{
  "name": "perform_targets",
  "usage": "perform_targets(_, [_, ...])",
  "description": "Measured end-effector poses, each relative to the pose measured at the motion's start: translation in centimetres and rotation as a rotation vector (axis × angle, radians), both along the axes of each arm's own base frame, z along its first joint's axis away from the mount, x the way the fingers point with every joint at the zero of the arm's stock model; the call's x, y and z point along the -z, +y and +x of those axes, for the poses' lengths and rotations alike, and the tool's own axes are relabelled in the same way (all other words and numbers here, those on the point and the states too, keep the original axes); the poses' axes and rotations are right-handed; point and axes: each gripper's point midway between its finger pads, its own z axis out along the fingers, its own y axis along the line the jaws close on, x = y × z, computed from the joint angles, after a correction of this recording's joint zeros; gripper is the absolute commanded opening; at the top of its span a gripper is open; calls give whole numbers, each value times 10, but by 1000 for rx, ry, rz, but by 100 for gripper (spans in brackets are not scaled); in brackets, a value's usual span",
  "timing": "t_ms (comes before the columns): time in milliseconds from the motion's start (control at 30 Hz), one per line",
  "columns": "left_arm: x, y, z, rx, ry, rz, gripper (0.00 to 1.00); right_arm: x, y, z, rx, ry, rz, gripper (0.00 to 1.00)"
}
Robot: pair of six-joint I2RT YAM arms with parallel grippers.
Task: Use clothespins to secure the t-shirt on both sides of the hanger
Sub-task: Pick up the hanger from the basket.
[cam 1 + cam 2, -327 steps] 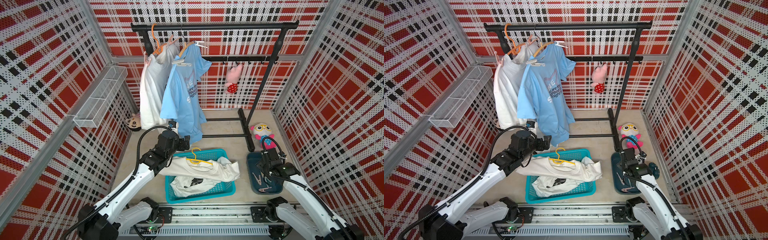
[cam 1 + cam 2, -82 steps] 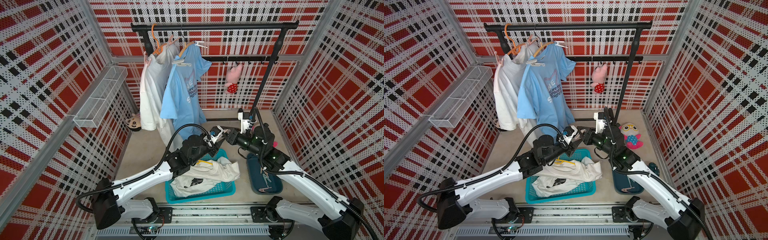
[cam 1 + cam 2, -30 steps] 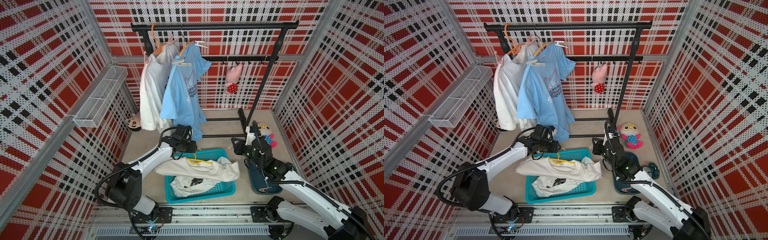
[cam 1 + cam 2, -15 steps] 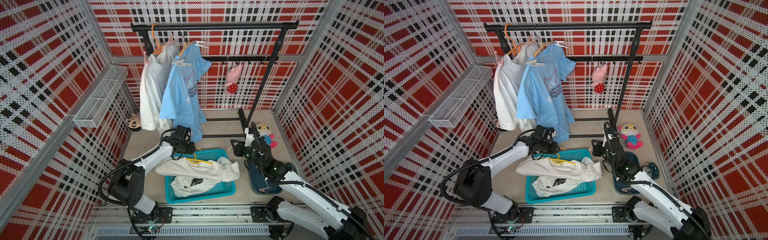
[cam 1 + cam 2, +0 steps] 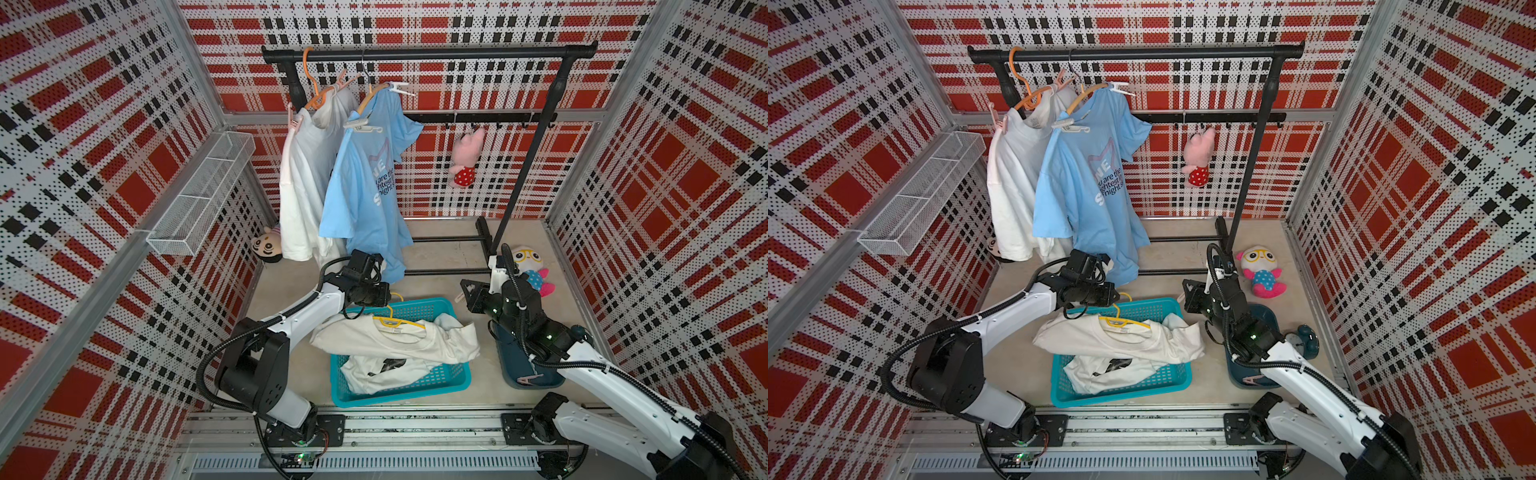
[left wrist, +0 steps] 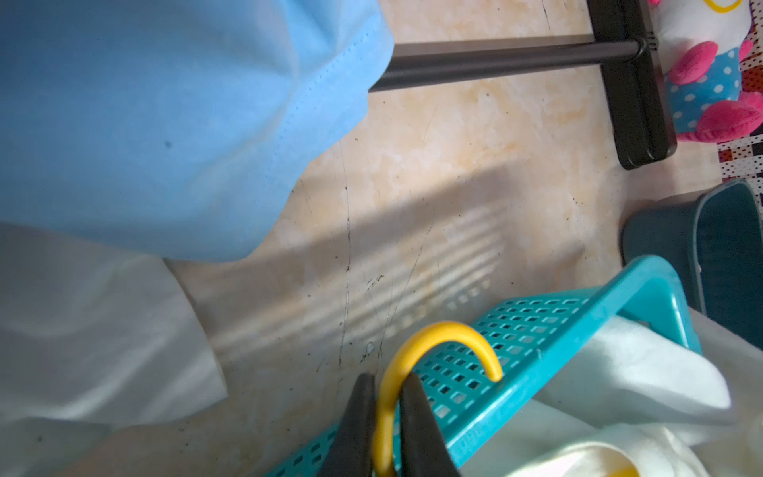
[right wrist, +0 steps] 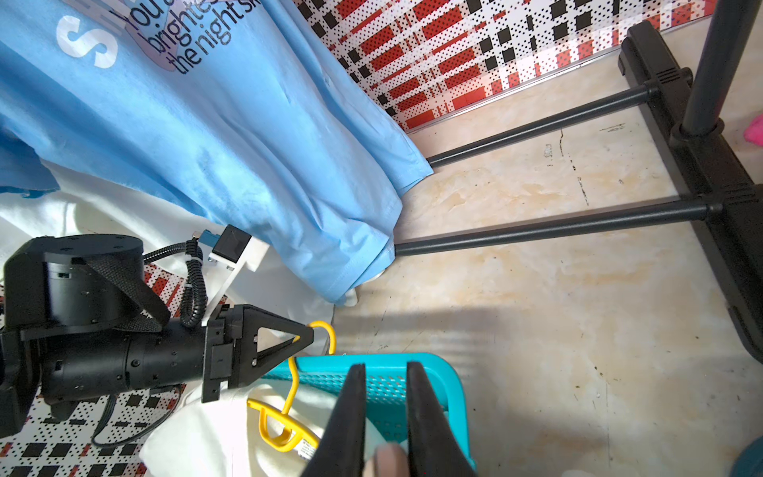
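Note:
A white t-shirt (image 5: 395,345) (image 5: 1121,340) on a yellow hanger (image 5: 399,324) (image 5: 1123,322) lies over the teal basket (image 5: 440,380). My left gripper (image 5: 388,296) (image 5: 1115,296) (image 6: 386,378) (image 7: 307,330) is shut on the hanger's hook (image 6: 437,342) at the basket's far rim. My right gripper (image 5: 463,286) (image 5: 1185,286) (image 7: 382,365) hovers over the basket's far right corner, shut on a pale clothespin (image 7: 386,460) (image 5: 458,297). Another of the clothespins (image 5: 530,378) lies in the dark blue tray (image 5: 515,365) under the right arm.
A black rack (image 5: 428,52) carries a blue t-shirt (image 5: 365,199) and a white one (image 5: 303,183), both pegged; the blue hem hangs just behind my left wrist. Plush toys (image 5: 530,270) (image 5: 266,249) sit on the floor, and one (image 5: 465,158) hangs. A wire shelf (image 5: 199,195) juts from the left wall.
My left gripper has closed on the yellow hanger's hook. The right arm has lifted a clothespin from the tray and moved left with it.

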Motion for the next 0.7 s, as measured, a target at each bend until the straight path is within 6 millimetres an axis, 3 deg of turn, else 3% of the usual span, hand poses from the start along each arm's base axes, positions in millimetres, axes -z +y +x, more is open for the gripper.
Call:
perform_targets(200, [-14,2,1,-1,-45,-5,10,0,0,0,-1,0,1,0])
perform_targets(600, [-74,16,10,-38,-254,-8,10,-4,3,0,-17,-21,-2,0])
perform_targets(700, [-98,16,7,-19,-328,-32,12,-11,5,1,-33,-57,-10,0])
